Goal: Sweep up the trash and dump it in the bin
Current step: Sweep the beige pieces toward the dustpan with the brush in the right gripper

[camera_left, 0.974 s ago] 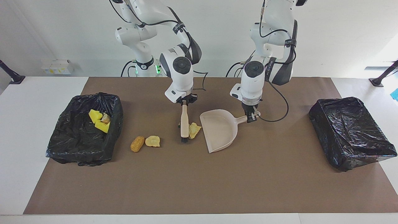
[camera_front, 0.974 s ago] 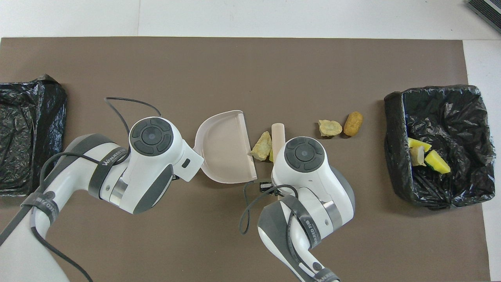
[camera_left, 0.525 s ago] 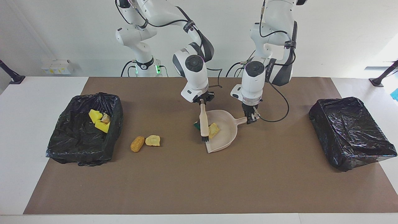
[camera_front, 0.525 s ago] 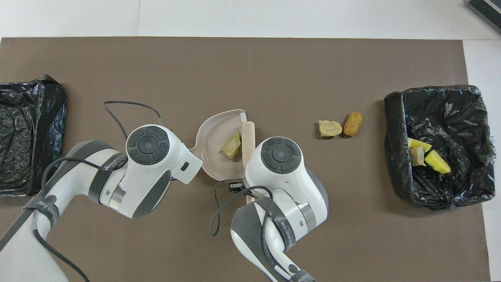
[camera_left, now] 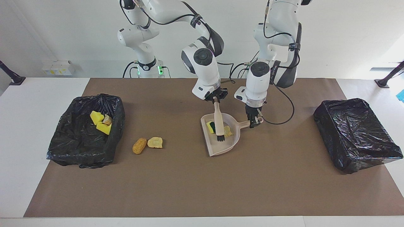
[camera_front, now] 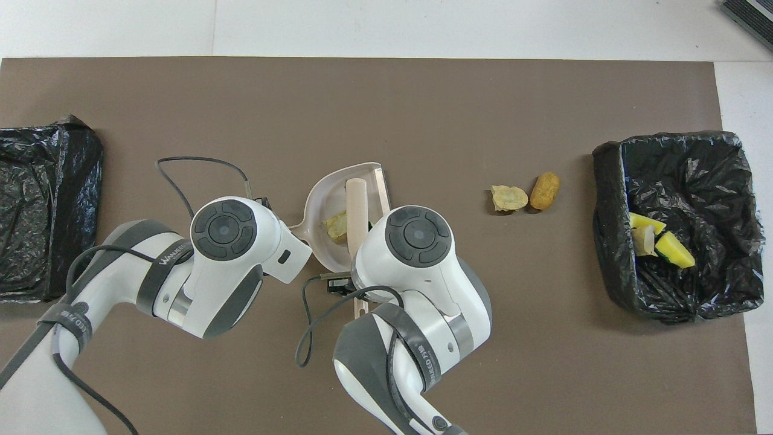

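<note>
My right gripper [camera_left: 215, 98] is shut on the beige hand brush [camera_left: 218, 121], whose bristles stand inside the beige dustpan [camera_left: 221, 148]. My left gripper [camera_left: 254, 121] is shut on the dustpan's handle. A green-topped yellow sponge piece [camera_left: 210, 126] and a tan chunk [camera_left: 228, 130] lie in the pan. An orange-brown chunk [camera_left: 139, 145] and a tan chunk [camera_left: 155, 142] lie on the mat between the pan and the black-bagged bin [camera_left: 118, 121]. That bin holds two yellow sponge pieces [camera_left: 96, 117] and a pale scrap. In the overhead view the brush [camera_front: 356, 202] lies across the pan [camera_front: 326, 193], and both grippers are hidden under the arms.
A second black-bagged bin [camera_left: 356, 132] stands at the left arm's end of the brown mat, also in the overhead view [camera_front: 42, 205]. The loose chunks [camera_front: 508, 197] lie beside the trash-filled bin [camera_front: 610, 241]. Cables hang from both wrists near the pan.
My right gripper swept the brush toward the left arm's end, pushing the tan chunk and the green-topped sponge into the dustpan. The dustpan turned slightly in my left gripper.
</note>
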### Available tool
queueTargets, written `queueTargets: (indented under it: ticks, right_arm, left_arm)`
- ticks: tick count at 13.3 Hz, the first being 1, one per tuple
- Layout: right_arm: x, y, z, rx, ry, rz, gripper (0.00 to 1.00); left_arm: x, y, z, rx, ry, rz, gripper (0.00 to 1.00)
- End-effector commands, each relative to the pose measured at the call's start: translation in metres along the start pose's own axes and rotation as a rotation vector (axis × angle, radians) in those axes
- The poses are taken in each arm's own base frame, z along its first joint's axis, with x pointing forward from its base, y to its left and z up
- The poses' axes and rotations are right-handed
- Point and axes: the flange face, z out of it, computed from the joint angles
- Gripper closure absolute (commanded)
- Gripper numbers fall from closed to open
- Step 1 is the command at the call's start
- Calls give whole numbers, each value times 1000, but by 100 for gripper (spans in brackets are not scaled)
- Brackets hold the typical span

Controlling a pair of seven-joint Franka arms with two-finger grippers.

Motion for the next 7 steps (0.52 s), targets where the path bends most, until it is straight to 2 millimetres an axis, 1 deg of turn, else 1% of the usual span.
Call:
queueTargets:
  ticks: [1, 3, 5, 6, 7]
  right_arm:
    - [1, 8, -18, -3, -56, -40, 100]
    - [-4, 8, -28, 1, -56, -45, 100]
    - [-2, 4, -30, 22, -45, -40, 100]
    - [1, -3, -45, 39, -23, -50, 100]
    - [3, -3, -54, 43, -18, -51, 100]
  left_arm:
    - [-5, 2, 2, 18, 3, 9, 100]
    - [-6, 2, 3, 17, 2, 9, 100]
    - [-6, 2, 3, 16, 1, 9, 100]
    - [-6, 2, 3, 15, 1, 9, 100]
    - [-6, 2, 3, 15, 1, 9, 100]
